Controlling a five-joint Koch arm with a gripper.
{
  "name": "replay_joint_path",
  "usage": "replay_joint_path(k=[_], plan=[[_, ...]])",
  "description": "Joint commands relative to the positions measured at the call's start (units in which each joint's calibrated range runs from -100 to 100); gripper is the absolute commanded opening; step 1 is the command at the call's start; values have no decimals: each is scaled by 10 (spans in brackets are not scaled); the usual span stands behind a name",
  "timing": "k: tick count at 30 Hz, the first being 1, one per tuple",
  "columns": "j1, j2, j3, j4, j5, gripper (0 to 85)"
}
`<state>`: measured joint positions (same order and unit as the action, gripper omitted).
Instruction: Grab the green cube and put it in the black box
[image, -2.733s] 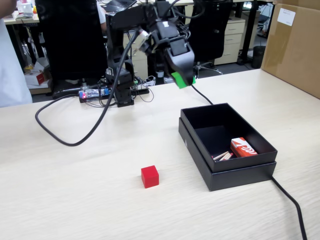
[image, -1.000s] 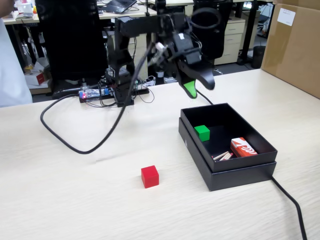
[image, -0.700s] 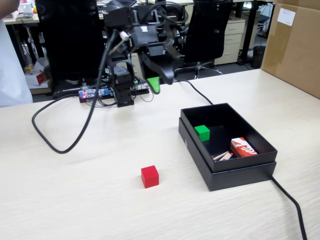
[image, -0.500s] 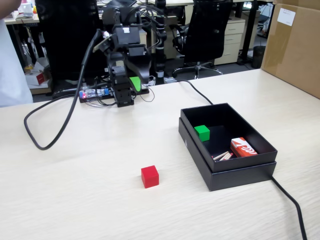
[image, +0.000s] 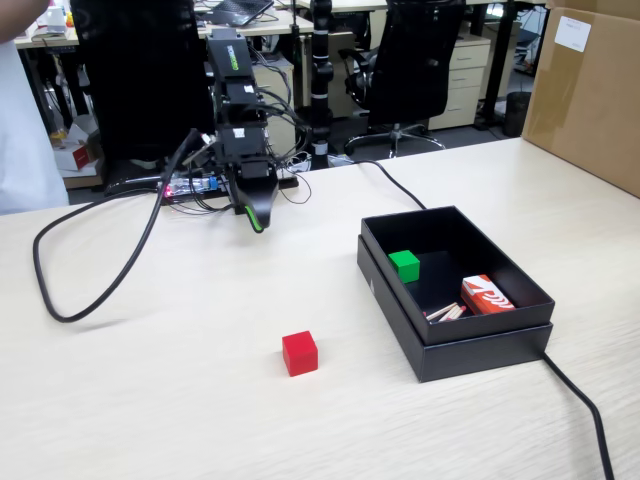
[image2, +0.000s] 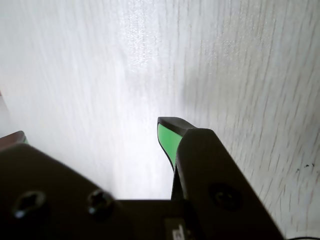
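Observation:
The green cube (image: 404, 265) lies inside the black box (image: 470, 352), in its far left part, resting on the bottom. My gripper (image: 255, 217) is well to the left of the box, folded down in front of the arm's base with its tip just above the table. In the wrist view the gripper (image2: 92, 129) is open: the green-padded finger (image2: 167, 137) stands far from the other jaw at the left edge, and only bare table shows between them.
A red cube (image: 299, 353) sits on the table left of the box. A red and white packet (image: 487, 295) and small sticks lie in the box's near right corner. Black cables (image: 60, 300) loop at the left and trail past the box (image: 585, 405). A brown cardboard box (image: 590, 90) stands at the far right.
The green cube left my gripper and now lies in the black box. The arm swung left, away from the box, and folded down in front of its base.

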<state>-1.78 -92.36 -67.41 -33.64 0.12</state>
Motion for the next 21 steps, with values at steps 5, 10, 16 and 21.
replay_joint_path(k=[5,10,16,21], plan=[[-3,-24,-108,186,-9,519],[0,-25,-194,277,-14,508],[-2,-30,-288,375,-33,480],[-1,-36,-291,376,-32,480]])
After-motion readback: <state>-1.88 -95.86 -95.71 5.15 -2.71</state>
